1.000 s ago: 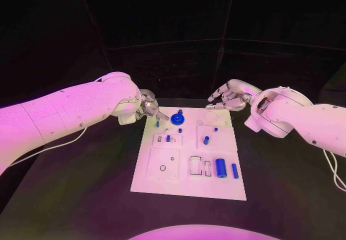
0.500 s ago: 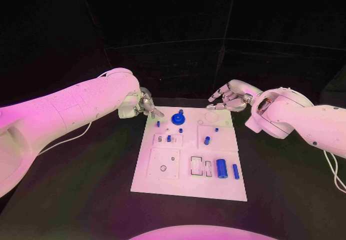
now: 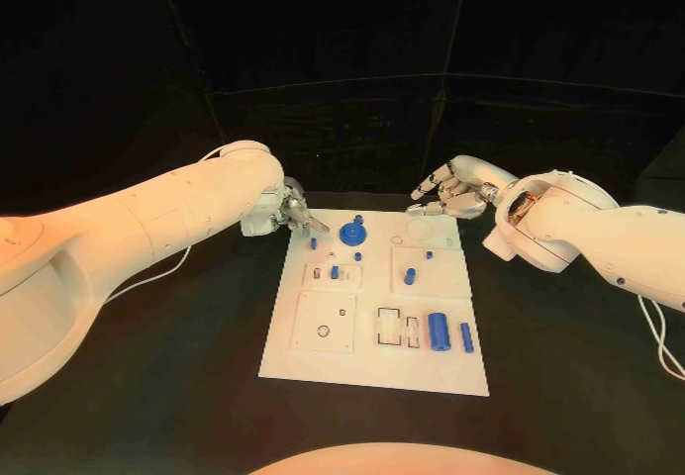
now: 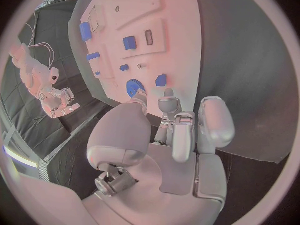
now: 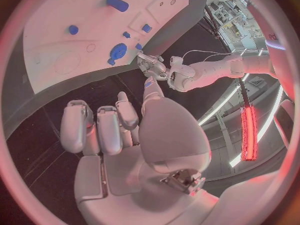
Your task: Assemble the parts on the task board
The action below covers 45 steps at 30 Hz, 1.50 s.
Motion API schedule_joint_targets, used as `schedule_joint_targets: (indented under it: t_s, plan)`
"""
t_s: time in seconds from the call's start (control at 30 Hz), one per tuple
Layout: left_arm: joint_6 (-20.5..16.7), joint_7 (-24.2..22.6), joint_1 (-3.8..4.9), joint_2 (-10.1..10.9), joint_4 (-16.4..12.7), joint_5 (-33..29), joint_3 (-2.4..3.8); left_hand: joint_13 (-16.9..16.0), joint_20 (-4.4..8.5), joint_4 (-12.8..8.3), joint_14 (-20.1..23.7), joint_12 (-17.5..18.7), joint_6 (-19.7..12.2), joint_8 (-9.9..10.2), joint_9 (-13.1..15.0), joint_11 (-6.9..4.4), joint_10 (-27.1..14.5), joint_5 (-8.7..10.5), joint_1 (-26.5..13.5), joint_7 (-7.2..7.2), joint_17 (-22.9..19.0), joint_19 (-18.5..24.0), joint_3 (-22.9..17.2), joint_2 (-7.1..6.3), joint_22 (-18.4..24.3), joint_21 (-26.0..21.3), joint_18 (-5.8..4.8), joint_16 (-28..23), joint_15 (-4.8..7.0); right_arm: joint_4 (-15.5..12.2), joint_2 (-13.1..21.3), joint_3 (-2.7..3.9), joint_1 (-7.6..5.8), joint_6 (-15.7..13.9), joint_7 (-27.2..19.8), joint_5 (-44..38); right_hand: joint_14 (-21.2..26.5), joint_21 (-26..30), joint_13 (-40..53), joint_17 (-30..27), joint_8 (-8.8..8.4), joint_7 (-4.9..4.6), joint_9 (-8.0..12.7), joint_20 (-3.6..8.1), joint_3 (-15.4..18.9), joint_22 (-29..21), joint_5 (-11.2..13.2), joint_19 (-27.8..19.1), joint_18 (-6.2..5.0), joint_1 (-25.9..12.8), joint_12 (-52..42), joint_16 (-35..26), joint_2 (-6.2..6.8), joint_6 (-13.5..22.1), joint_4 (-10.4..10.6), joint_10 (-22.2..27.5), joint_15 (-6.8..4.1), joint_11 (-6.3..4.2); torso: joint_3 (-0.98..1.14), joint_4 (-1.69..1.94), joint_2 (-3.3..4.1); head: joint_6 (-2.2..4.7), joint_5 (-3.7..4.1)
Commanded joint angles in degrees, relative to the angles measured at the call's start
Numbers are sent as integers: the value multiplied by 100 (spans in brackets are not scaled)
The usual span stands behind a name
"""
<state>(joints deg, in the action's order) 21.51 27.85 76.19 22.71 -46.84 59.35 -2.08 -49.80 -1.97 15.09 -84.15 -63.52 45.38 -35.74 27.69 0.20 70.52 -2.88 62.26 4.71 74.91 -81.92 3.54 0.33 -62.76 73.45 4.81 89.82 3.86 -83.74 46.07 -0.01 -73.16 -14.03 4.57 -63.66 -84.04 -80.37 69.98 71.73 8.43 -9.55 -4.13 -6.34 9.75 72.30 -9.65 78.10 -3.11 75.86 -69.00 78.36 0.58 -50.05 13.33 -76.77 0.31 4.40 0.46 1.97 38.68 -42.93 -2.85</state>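
Fingers of the left hand were curled together over the far left corner of the task board, and whether they pinched anything I cannot tell. A small blue part stood just beside their tips, toward the robot. The right hand hovered past the far right corner, fingers loosely spread, holding nothing.

Both hands empty, fingers curled.

Robotics lab, dark-curtained test cell. Black counter carries a white task board. Cluttered equipment racks and a red light strip stand beyond.
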Motion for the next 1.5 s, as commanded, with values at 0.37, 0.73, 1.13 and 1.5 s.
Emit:
schedule_joint_targets:
  t_s: [0.37, 0.73, 1.13, 1.5]
  plan:
    - [359, -124, -35, -76, 143, 109, 2, -12, -21, -71, -585, -53, 112, 36, -72, -8, 31, 18, 210, -14, 1509, -28, 100, 92, -32, 42, 33, 18, -6, 4, -16, 4, -11, -28, -55, 5, -224, 35, 1, 2, 26, 0, 8, -7, 41, -4, -54, -43, -100, 17, -35, -35, -64, 31, 7, 32, -24, 12, -3, 9, 0, -10, 19]
    - [451, -182, -63, -126, 252, 110, 2, -29, -18, -132, -585, -70, 144, 35, -108, -11, 45, 17, 347, -18, 1509, -32, 113, 177, -48, 49, 30, 18, -3, 12, -33, 4, -11, -14, -59, 5, -225, 35, 2, 6, 29, 0, 7, -7, 44, -4, -68, -42, -100, 25, -37, -33, -70, 30, 7, 32, -24, 11, 0, 11, -2, -41, 29]
    - [402, -294, -80, -152, 300, 110, 3, -47, -14, -187, -585, -90, 197, 17, -135, -19, 64, 17, 452, -28, 1509, -36, 125, 265, -60, 55, 28, 18, 2, 18, -42, 4, -11, -6, -58, 5, -225, 35, 2, 3, 34, 1, 7, -7, 50, -2, -93, -40, -99, 39, -39, -36, -80, 30, 6, 32, -25, 10, 3, 12, 0, -48, 32]
    - [323, -367, -83, -189, 330, 109, 3, -43, -6, -329, -585, -92, 237, 1, -171, -30, 70, 15, 680, -36, 1509, -36, 51, 450, -66, 55, 28, 18, 12, 22, -53, 4, -11, 2, -55, 5, -225, 36, 0, 4, 36, 2, 7, -6, 53, -2, -106, -40, -99, 45, -37, -36, -86, 31, 6, 34, -25, 10, 1, 11, -2, -56, 30]
